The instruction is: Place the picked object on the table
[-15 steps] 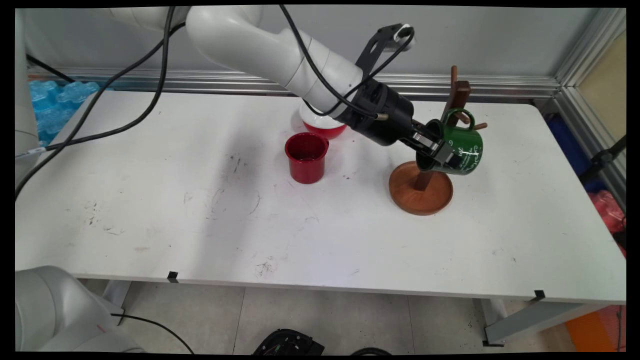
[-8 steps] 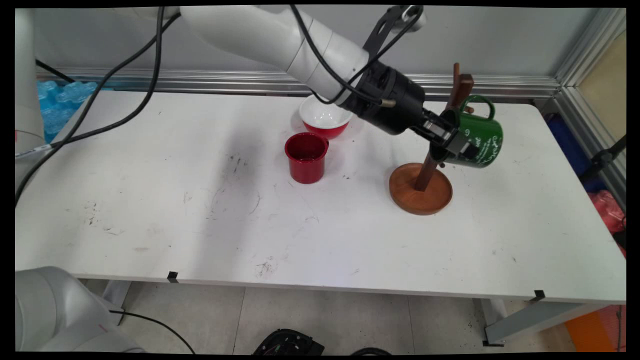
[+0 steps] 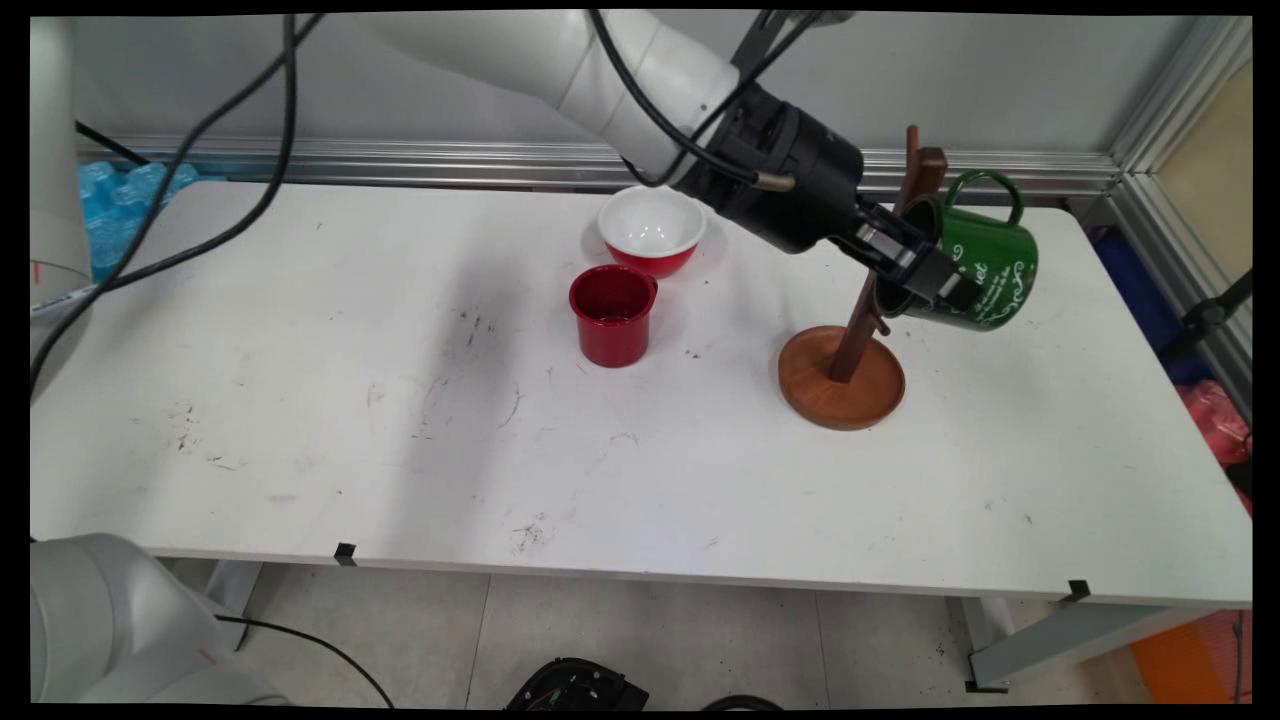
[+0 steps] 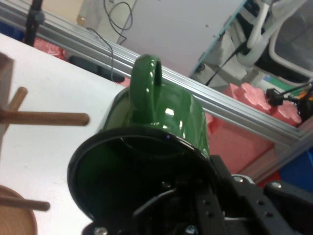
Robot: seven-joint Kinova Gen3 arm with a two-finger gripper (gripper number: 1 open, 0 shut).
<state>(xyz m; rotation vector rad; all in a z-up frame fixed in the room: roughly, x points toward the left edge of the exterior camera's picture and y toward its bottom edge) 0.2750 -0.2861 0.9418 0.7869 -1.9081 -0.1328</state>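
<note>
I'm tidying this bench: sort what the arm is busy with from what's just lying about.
In use: green mug, clamped by its rim in the gripper, held in the air beside the wooden mug stand.

Lying about: red cup, red-and-white bowl.

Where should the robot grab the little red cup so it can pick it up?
Probably its rim, coming from straight above. The red cup stands upright with its mouth open, so one finger can go inside the wall and one outside. The near side is clearest; the white bowl sits close behind.
</note>
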